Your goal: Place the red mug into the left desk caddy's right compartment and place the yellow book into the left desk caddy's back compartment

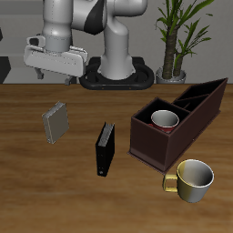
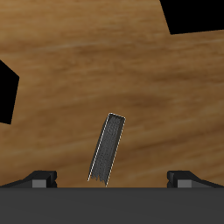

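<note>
Hanging high above the back of the surface [image 1: 55,196], the jaws [image 1: 55,65] are spread and hold nothing.

Sitting already in the left desk caddy [image 1: 173,127], in its left compartment [image 1: 162,123], the red mug [image 1: 165,119] shows only its rim and grey inside. From the black book [image 1: 105,148], the yellow book [image 1: 56,122] is at about ten o'clock, tilted, well apart from the caddy. A yellow-cream mug [image 1: 194,178] stands near the front. Both fingertips [image 2: 42,178] are cut off in the wrist view.

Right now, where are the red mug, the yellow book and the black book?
red mug [image 1: 165,119], exterior view, grey-white inside, in the desk caddy [image 1: 146,146]
yellow book [image 1: 56,122], exterior view, cover's middle
black book [image 1: 105,149], exterior view, its side
</note>
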Motion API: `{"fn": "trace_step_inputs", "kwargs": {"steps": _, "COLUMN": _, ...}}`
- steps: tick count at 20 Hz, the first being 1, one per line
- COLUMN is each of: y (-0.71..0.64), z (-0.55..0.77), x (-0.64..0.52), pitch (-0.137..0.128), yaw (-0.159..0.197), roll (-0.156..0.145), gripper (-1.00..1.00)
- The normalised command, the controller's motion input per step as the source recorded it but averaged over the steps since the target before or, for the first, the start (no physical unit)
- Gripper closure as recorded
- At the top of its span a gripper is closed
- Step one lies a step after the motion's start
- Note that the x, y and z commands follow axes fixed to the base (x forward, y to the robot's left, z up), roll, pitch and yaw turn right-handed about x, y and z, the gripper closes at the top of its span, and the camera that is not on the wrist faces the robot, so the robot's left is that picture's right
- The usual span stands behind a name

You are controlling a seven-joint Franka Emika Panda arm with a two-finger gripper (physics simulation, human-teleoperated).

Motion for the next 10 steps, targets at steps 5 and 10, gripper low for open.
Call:
{"fn": "trace_step_inputs", "kwargs": {"steps": 5, "y": -0.05, "z": -0.23, "x": 0.13, "pitch": 0.034, "yaw": -0.019, "roll": -0.013, "gripper": -1.00}}
{"fn": "trace_step_inputs", "kwargs": {"steps": 10, "y": 0.00, "z": -0.19, "x": 0.20, "pitch": 0.083, "yaw": -0.004, "roll": -0.007, "gripper": -1.00}}
